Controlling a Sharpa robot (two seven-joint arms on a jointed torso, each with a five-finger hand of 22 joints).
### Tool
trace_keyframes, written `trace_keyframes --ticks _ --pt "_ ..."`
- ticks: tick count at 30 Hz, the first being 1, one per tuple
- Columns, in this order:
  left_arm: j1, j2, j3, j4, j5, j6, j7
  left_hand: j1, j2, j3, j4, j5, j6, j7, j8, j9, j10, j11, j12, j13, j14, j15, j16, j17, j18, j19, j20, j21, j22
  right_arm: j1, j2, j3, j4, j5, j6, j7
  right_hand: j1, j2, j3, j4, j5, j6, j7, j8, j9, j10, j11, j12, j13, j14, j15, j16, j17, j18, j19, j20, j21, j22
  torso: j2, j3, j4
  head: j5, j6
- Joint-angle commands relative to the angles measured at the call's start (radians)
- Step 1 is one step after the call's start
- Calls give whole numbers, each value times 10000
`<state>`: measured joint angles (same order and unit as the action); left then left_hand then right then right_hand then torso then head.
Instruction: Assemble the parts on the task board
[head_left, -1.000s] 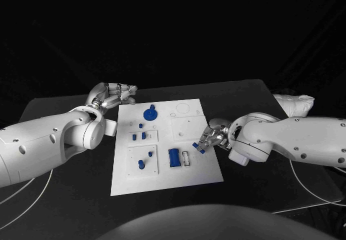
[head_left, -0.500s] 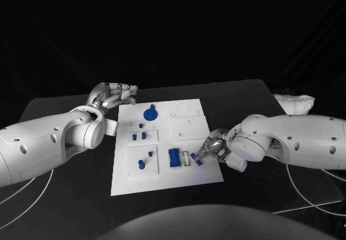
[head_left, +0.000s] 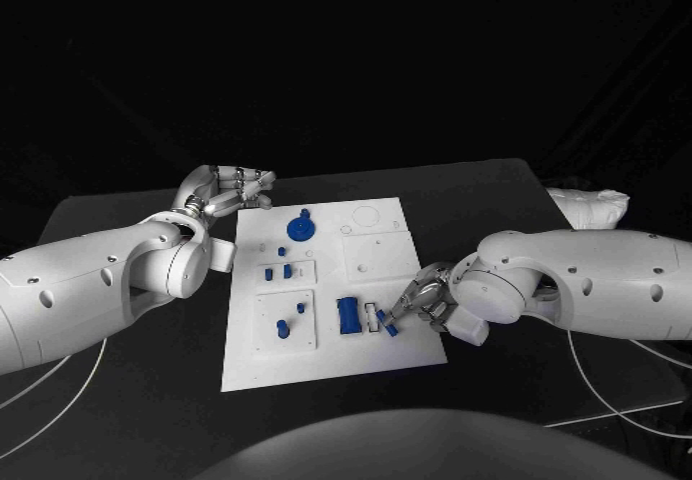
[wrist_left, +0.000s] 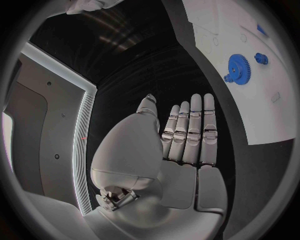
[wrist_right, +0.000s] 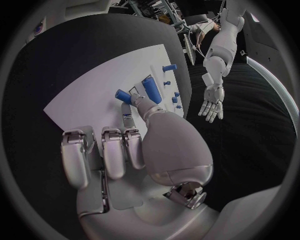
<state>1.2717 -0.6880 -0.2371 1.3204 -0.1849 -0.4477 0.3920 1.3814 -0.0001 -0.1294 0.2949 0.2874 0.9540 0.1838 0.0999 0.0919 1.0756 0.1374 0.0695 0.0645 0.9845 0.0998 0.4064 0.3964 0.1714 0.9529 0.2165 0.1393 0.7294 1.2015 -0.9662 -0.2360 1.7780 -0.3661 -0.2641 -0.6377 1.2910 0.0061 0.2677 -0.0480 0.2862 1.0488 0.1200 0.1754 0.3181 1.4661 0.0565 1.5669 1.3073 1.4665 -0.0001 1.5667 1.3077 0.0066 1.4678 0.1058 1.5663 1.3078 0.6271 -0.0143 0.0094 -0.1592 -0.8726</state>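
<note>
The white task board (head_left: 332, 365) lies mid-table. My right hand (head_left: 415, 301) hovers over its right edge and pinches a small blue part (head_left: 387, 321) between thumb and a finger, just beside a white slot (head_left: 372, 317) and a tall blue block (head_left: 348, 314). The right wrist view shows the pinched part (wrist_right: 123, 95) close over the board (wrist_right: 81, 105), near the blue block (wrist_right: 150, 88). My left hand (head_left: 225, 189) rests open, fingers straight, at the board's far left corner. A blue gear (head_left: 299, 227) sits near it, also seen as gear (wrist_left: 237, 65).
Small blue pieces (head_left: 278, 271) stand in the left plates, one more above them. A white bundle (head_left: 591, 208) lies at the table's far right. Cables (head_left: 620, 385) trail off the front right. Bare black table lies right of the board.
My right hand has carried the blue part toward the robot and leftward, from the board's right edge to the slot beside the blue block. The left hand has stayed still.
</note>
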Motion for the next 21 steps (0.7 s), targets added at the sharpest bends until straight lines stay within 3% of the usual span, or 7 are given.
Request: trace_keyframes --ticks 1,21 --pt "6 19 8 16 -30 116 59 3 64 -53 -22 35 -83 -9 40 11 -86 9 54 10 -78 11 67 -11 112 59 -12 -38 -12 -14 26 -3 -4 287 -175 127 -69 -21 -52 20 -41 83 -30 29 -12 1047 -31 39 2635 1043 -75 41 2631 -66 1030 -12 45 2630 -1 0 -1 -2 0" --pt "6 18 8 18 -30 121 56 3 64 -53 -22 35 -83 -9 40 11 -86 9 54 10 -78 11 67 -11 112 59 -12 -38 -12 -16 237 -2 -48 323 -692 67 -322 -49 -176 185 -137 163 -34 -134 -134 1047 -38 39 2635 1043 -100 41 2631 -66 1030 -32 45 2630 3 -2 5 -30 0"
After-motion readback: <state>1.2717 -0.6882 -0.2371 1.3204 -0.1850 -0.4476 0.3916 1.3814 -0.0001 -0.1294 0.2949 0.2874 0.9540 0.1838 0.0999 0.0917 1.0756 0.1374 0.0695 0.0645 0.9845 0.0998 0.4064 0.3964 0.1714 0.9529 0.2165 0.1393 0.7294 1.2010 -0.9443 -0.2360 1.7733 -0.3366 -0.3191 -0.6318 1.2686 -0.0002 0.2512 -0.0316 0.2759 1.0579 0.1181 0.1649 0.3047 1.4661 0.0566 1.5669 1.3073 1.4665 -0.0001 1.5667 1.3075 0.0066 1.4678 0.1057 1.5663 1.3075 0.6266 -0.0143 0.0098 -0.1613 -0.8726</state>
